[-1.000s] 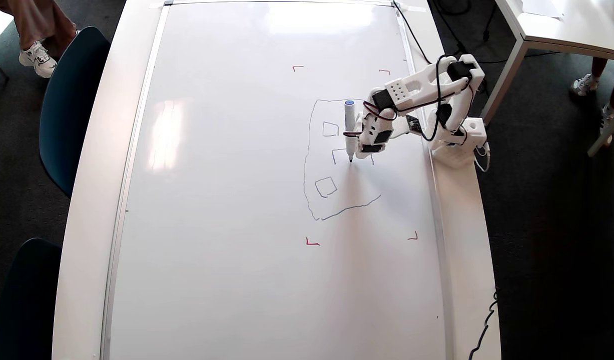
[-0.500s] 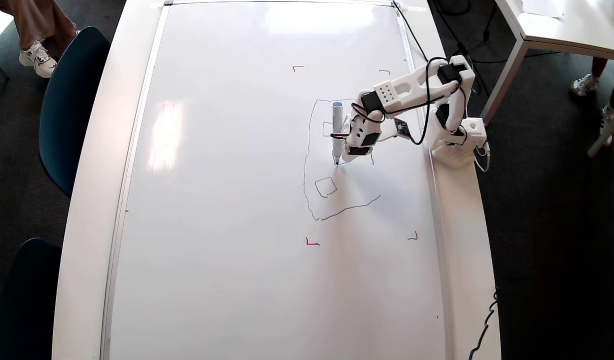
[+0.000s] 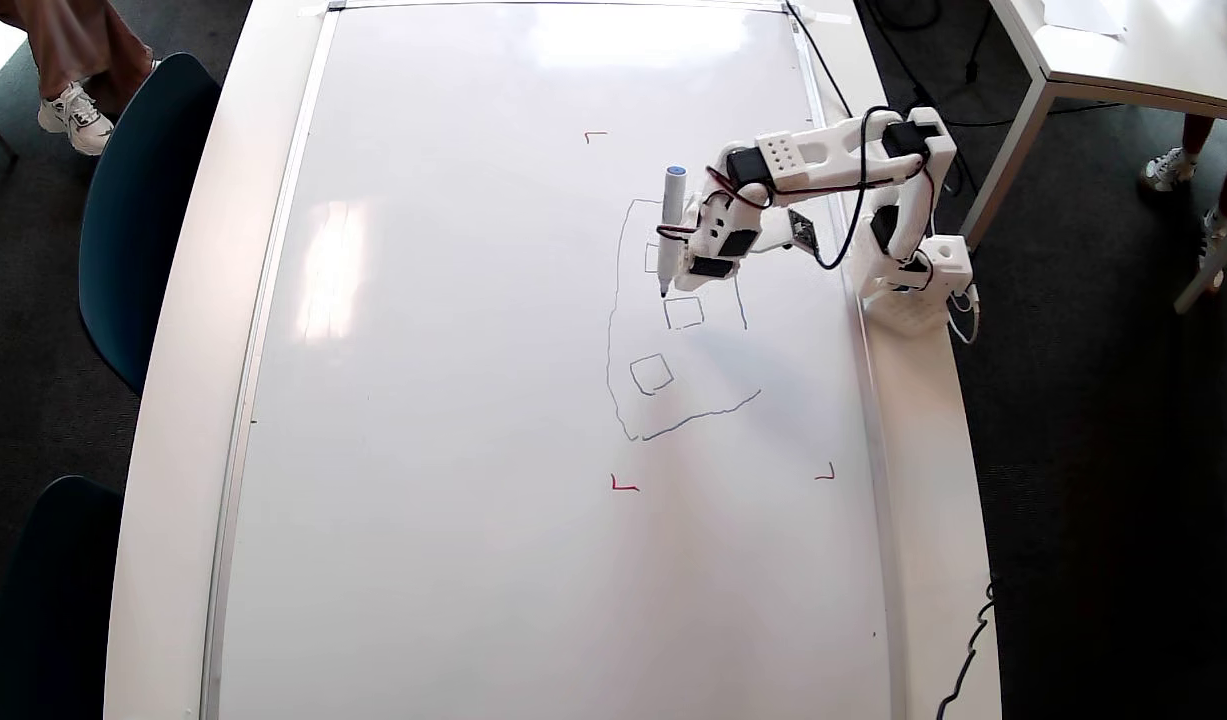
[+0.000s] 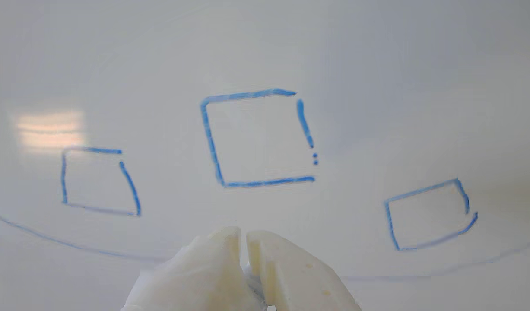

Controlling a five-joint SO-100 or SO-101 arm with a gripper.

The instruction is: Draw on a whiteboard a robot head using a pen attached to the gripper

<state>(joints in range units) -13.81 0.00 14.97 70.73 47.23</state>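
Overhead view: a glossy white whiteboard (image 3: 453, 400) with a thin silver frame lies on the white desk (image 3: 933, 500). The robot head (image 3: 618, 340), a wobbly thin outline, holds three small squares between four red corner marks (image 3: 624, 486). The slim white pen (image 3: 669, 228), blue-capped, stands beside the white plastic hand (image 3: 695, 265), tip near the board.

Wrist view: the hand (image 4: 243, 235) has its two fingertips nearly together, above three blue squares

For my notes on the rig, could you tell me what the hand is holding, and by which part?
The hand carries the pen, fixed along its side near the pen's middle. In the wrist view its fingers are closed on nothing.
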